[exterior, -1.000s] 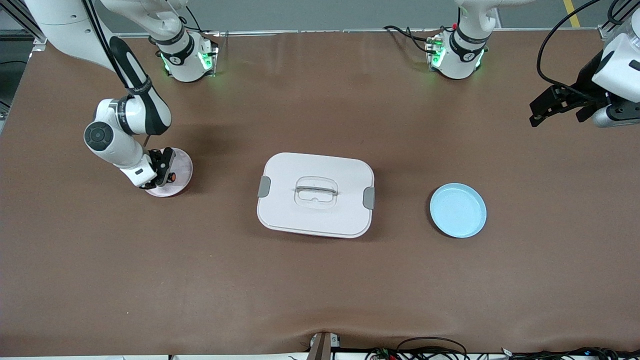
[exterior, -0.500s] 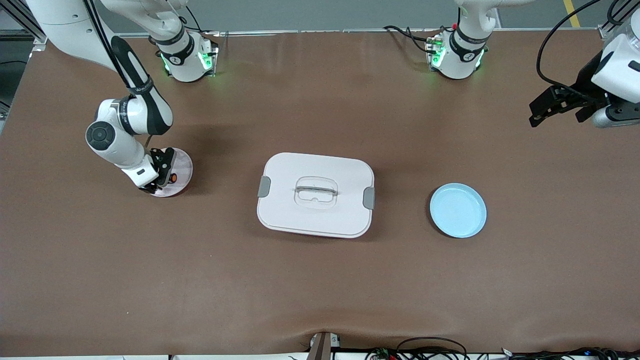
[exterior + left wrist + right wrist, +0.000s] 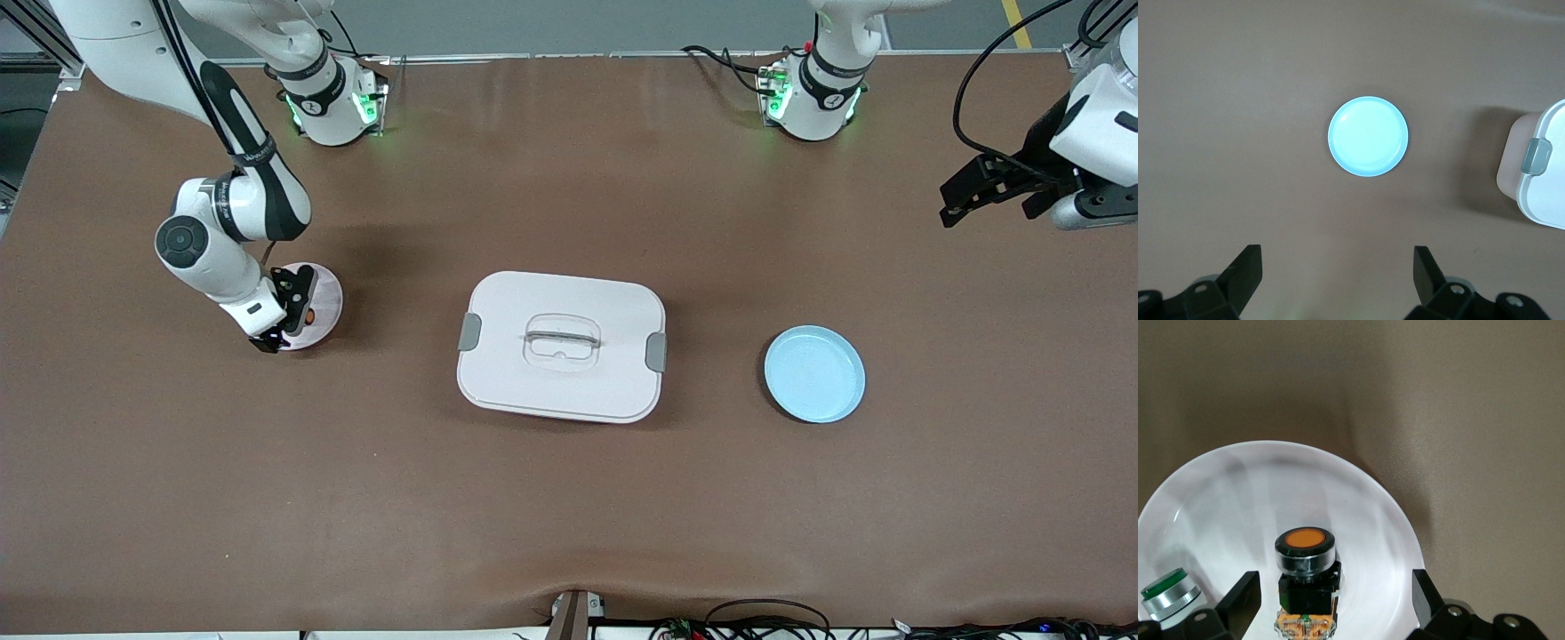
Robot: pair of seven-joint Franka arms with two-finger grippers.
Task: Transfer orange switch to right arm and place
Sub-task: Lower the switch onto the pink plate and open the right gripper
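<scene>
I see the orange switch [image 3: 1305, 577] lying on its side on the white plate [image 3: 1358, 507], cap pointing sideways, with a green-capped part [image 3: 1168, 592] lying on the same plate just beside it. The plate sits on the counter [image 3: 569, 498] toward the right arm's end. The right tool [image 3: 284, 313] hovers directly over the switch with its fingers [image 3: 1238, 600] spread wide to either side of the switch body, released and touching nothing. The switch's long axis runs level, across the tool's approach, so I judge that a straight lift clears it. The left tool [image 3: 969, 191] waits over the counter's other end, also released and empty, well apart from the switch. A lidded white box [image 3: 562, 345] and a blue plate [image 3: 814, 373] lie between the two arms.
</scene>
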